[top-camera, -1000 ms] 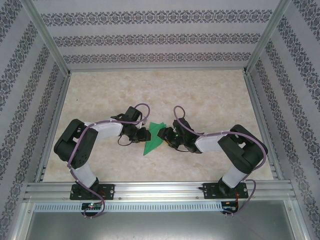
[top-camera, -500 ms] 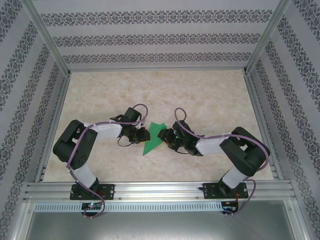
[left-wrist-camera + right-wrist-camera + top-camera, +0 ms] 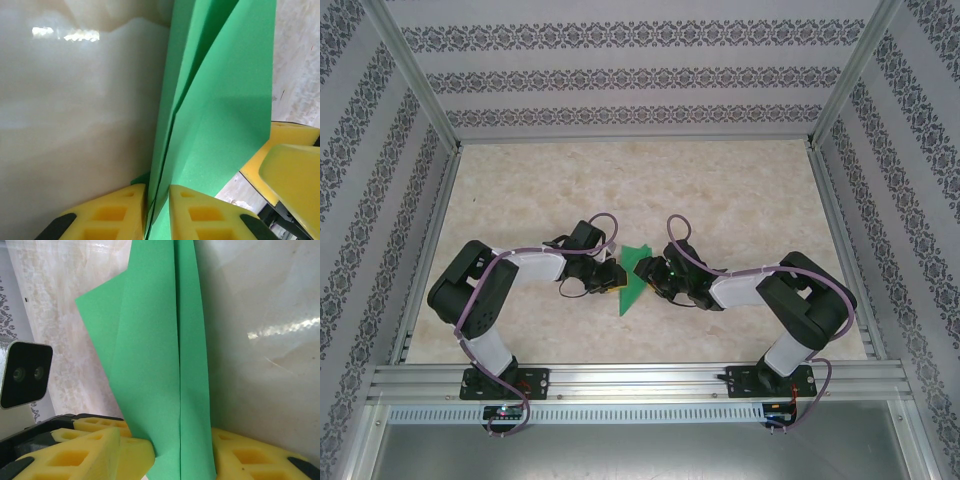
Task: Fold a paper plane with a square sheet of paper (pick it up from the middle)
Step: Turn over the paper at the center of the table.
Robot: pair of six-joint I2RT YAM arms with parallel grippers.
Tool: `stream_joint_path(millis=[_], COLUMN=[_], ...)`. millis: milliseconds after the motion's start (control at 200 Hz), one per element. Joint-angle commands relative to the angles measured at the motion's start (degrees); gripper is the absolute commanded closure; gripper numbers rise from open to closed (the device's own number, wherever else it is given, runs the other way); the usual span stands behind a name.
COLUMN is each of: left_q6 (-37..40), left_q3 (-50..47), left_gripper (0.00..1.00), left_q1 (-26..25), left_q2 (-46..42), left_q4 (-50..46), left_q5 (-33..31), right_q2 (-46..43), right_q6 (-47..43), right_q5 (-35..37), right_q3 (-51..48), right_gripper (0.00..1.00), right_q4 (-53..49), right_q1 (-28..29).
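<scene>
The paper plane (image 3: 633, 280) is bright green paper folded into a narrow pointed shape. It lies on the table between my two grippers. My left gripper (image 3: 616, 275) comes at it from the left. In the left wrist view its yellow fingers (image 3: 110, 212) stand almost together, my left gripper (image 3: 157, 210) pinching the folded layers of the plane (image 3: 225, 100). My right gripper (image 3: 653, 280) meets it from the right. In the right wrist view my right gripper (image 3: 166, 455) has its jaws apart, with the creased plane (image 3: 150, 365) running between them and one flap lifted to the left.
Both grippers crowd the same end of the paper: the right gripper's fingers (image 3: 292, 170) sit just beside the left one's. The marble-patterned table (image 3: 740, 190) is bounded by metal rails and patterned walls (image 3: 620, 80). The arm bases stand at the near rail.
My left gripper has moved right onto the paper and narrowed its jaws on it. The paper has turned slightly and looks narrower from above. The right gripper has barely moved.
</scene>
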Motion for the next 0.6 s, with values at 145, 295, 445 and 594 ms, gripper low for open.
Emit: stream_joint_path(millis=[145, 295, 445, 594], left_q6=[-2.06, -1.32, -1.66, -3.75], left_q3=[-0.03, 0.5, 0.41, 0.67], left_gripper=[0.88, 0.94, 0.96, 0.96], left_q1=[-0.37, -0.32, -0.18, 0.71], left_q2=[-2.07, -2.57, -3.98, -7.39], left_q4=[3.18, 2.64, 2.7, 3.92], left_q5=[0.68, 0.27, 0.43, 2.02], right_q2=[-0.27, 0.34, -1.22, -3.8], right_q6=[-5.74, -6.15, -6.15, -6.16], right_q5=[-1.74, -3.28, -3.89, -4.84], right_q3=[1.02, 0.45, -0.85, -2.66], right_gripper=[0.54, 0.54, 0.53, 0.5], right_q4=[-2.92, -1.55, 0.11, 1.65], right_q1=[-0.11, -1.08, -2.54, -3.76])
